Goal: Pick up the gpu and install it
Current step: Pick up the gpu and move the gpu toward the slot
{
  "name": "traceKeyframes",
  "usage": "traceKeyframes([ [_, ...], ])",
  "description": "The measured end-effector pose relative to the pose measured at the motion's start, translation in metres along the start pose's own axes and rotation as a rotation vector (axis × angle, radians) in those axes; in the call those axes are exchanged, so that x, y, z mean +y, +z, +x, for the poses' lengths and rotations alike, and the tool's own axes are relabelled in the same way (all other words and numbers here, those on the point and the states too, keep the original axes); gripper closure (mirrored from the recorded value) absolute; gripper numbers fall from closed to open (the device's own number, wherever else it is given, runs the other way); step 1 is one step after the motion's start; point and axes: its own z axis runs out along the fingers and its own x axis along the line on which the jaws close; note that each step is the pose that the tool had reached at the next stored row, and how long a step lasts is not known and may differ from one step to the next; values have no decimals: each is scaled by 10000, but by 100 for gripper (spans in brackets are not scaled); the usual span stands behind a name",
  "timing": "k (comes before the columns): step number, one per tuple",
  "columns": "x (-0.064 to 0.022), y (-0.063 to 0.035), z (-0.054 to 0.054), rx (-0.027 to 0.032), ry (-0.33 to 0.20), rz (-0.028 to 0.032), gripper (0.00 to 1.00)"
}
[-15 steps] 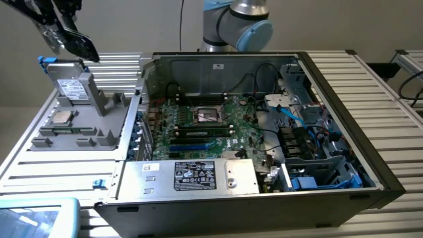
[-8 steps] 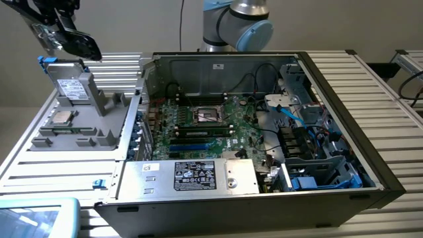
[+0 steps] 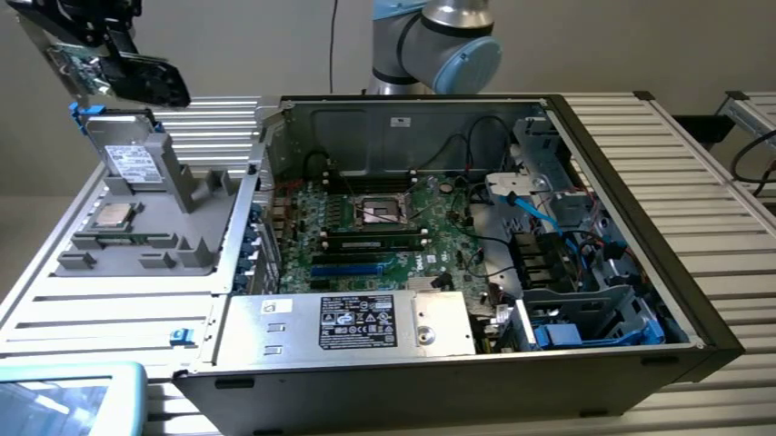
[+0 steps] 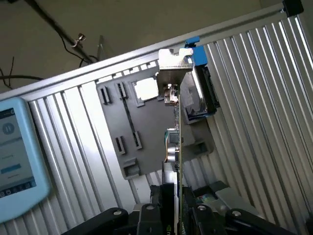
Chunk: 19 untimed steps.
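A robot arm's fingers point(image 4: 166, 195) clamp the gpu point(image 4: 175, 122) edge-on, high above a grey parts holder point(image 3: 182, 195) on the slatted worktop point(image 3: 691, 163), beside an open computer case point(image 3: 363, 123).

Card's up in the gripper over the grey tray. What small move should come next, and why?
Probably a level carry toward the exterior view's right, to above the open computer case. The gripper is shut on the gpu, which hangs clear above the grey parts holder, while the motherboard that it belongs on lies inside the case, off to that side.
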Motion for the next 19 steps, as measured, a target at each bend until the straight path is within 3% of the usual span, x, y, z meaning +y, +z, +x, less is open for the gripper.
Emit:
traceKeyframes([
  [14,0,0,0,81,-2531,-110,72],
  [19,0,0,0,85,-2675,-116,72],
])
